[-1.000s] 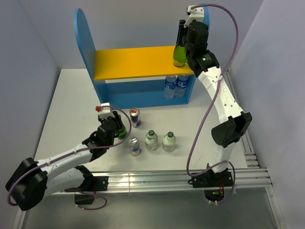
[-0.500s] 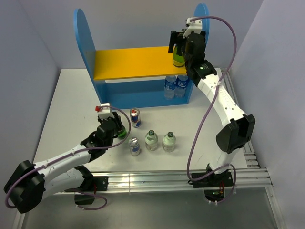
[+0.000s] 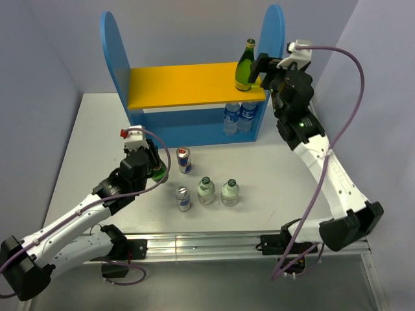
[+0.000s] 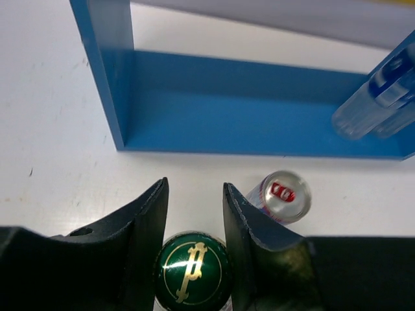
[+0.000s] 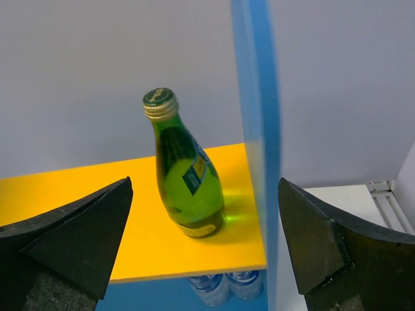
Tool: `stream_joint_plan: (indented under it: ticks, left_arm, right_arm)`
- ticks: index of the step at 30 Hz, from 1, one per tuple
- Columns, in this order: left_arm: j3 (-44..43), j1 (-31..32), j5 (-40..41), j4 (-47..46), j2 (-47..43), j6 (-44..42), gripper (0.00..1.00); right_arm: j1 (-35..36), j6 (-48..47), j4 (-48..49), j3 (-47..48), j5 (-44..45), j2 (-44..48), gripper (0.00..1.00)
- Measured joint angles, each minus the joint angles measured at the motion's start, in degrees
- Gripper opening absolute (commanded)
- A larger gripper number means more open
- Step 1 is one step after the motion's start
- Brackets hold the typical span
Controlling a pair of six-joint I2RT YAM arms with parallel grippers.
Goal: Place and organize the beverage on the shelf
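- White tabletop [image 3: 91,129] is seen beneath everything; at left, the left gripper [image 4: 194,188] is closed on the neck of a green-capped bottle [image 4: 194,271].
- Just right, a silver-and-blue can [image 3: 184,159] stands close; a straight lift is advised so it is not clipped.
- Behind, the shelf [image 3: 181,84] is found, with water bottles [image 3: 238,115] kept on its base at right.
- Farther right, a green glass bottle [image 3: 244,65] is set upright on its top level; the right gripper [image 3: 264,68] is spread wide, clear of it.
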State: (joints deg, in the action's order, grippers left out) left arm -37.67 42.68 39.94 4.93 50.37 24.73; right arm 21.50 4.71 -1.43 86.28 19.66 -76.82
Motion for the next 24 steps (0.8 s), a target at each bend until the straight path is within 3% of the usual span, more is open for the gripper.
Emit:
stream_joint_plan:
  ticks: [5, 11, 19, 24]
  left_arm:
    - [-7.76, 0.09, -0.55, 2.54, 2.10, -2.34, 0.00]
    - [-25.24, 0.28, -4.20, 6.69, 10.86, -7.65, 0.00]
    - [-56.61, 0.39, -11.89, 8.44, 30.47, -14.73, 0.00]
    - [-70.90, 0.42, -16.26, 9.73, 42.38, -17.92, 0.00]
  right_arm:
    - [-0.04, 1.70, 1.42, -7.56, 1.33, 8.04, 1.00]
    - [-0.04, 2.56, 2.03, -14.82, 2.89, 15.56, 1.00]
    - [-0.04, 4.33, 3.26, -22.97, 3.52, 20.52, 1.00]
    - [-0.04, 6.08, 4.02, -28.50, 3.19, 21.97, 1.00]
